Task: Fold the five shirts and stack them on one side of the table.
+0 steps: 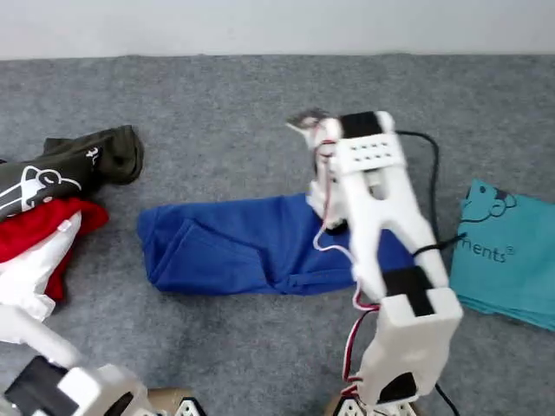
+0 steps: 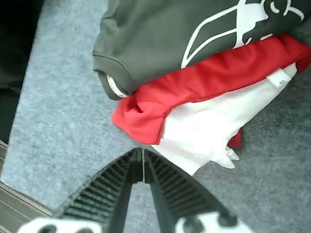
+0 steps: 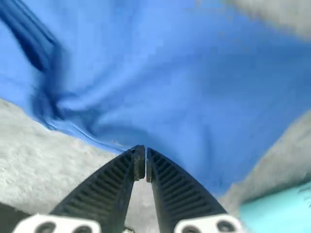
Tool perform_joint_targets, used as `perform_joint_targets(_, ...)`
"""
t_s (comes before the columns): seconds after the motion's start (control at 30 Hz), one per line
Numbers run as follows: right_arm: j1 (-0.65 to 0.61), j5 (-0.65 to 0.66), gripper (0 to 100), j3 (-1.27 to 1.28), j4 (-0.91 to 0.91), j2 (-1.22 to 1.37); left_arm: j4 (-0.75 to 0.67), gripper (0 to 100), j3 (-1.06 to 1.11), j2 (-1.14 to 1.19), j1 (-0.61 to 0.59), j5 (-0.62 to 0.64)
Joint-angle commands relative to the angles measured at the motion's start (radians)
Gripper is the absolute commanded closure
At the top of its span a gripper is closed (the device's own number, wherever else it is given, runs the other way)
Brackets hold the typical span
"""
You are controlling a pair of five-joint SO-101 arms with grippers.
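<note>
A blue shirt (image 1: 225,243) lies folded lengthwise across the middle of the grey table. My right gripper (image 1: 323,206) is over its near edge, towards the right end. In the right wrist view the right gripper (image 3: 141,151) is shut, with its tips right at the hem of the blue shirt (image 3: 170,73); no cloth shows between them. At the left edge, a dark green shirt (image 1: 78,165), a red shirt (image 1: 35,225) and a white shirt (image 1: 30,273) lie in a loose pile. My left gripper (image 2: 142,156) is shut and empty, just short of the white shirt (image 2: 209,131).
A folded teal shirt (image 1: 512,251) lies at the right edge, close to the right arm. The left arm's base (image 1: 61,381) sits at the front left corner. Bare grey mat (image 1: 217,104) stretches behind the blue shirt.
</note>
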Motion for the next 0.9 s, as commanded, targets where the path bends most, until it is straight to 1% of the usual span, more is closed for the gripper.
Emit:
perform_joint_targets(0.0,0.111,0.008,98.7,0.071,-0.044,-0.062,0.023,98,-0.019,-0.083,0.0,-0.048)
perform_joint_targets(0.17,0.209,-0.002,97.2,0.169,-0.197,-0.064,0.021,98,0.004,-0.094,0.002,-0.063)
perform_joint_targets(0.2,0.217,-0.021,94.6,0.175,-0.213,-0.064,0.021,98,0.012,-0.094,0.002,-0.068)
perform_joint_targets(0.33,0.229,-0.121,77.9,0.178,-0.266,-0.064,0.02,98,0.024,-0.092,0.002,-0.092)
perform_joint_targets(0.4,0.228,-0.137,74.2,0.18,-0.3,-0.061,0.02,98,0.024,-0.092,0.002,-0.092)
perform_joint_targets(0.57,0.234,-0.143,75.5,0.178,-0.366,0.033,0.02,98,0.024,-0.092,0.002,-0.114)
perform_joint_targets(0.7,0.26,-0.199,76.8,0.173,-0.389,0.14,0.02,98,0.019,-0.092,0.002,-0.12)
perform_joint_targets(0.87,0.275,-0.201,76.8,0.173,-0.421,0.249,0.02,98,0.019,-0.092,0.002,-0.12)
